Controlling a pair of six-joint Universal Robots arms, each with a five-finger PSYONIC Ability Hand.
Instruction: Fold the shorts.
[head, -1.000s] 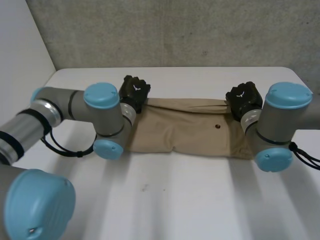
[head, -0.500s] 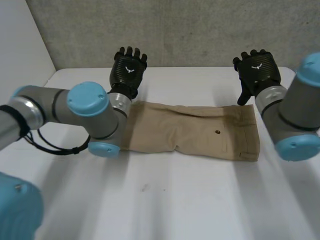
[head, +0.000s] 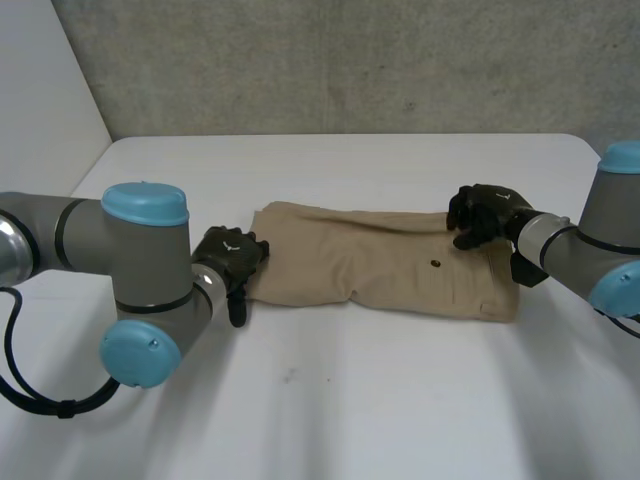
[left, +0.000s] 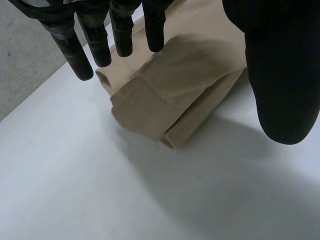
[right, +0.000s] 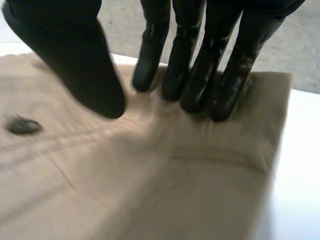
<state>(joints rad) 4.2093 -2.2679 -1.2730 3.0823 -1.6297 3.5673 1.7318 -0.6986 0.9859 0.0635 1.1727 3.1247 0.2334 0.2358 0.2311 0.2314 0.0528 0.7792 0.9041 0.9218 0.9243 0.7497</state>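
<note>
**Head view.** Tan shorts (head: 385, 262) are lying folded flat across the middle of the white table (head: 350, 400). The left hand (head: 228, 262) is sitting at their leg end, at the cloth's edge. The right hand (head: 485, 215) is resting on the waist end by the far corner, with a dark button (head: 435, 265) showing near it.

**Left wrist view.** The left hand (left: 280, 75) is hanging over the layered hem of the shorts (left: 170, 100). Its fingers (left: 95, 40) are reaching out straight with the thumb standing apart, grasping nothing. Whether the tips are touching the cloth cannot be told.

**Right wrist view.** The right hand (right: 65, 55) is lying over the shorts (right: 150, 190). Its fingers (right: 200, 75) are bent, with the tips pressing on the cloth near its edge. The thumb is standing apart, pinching nothing. The button (right: 22, 125) is lying beside the thumb.
</note>
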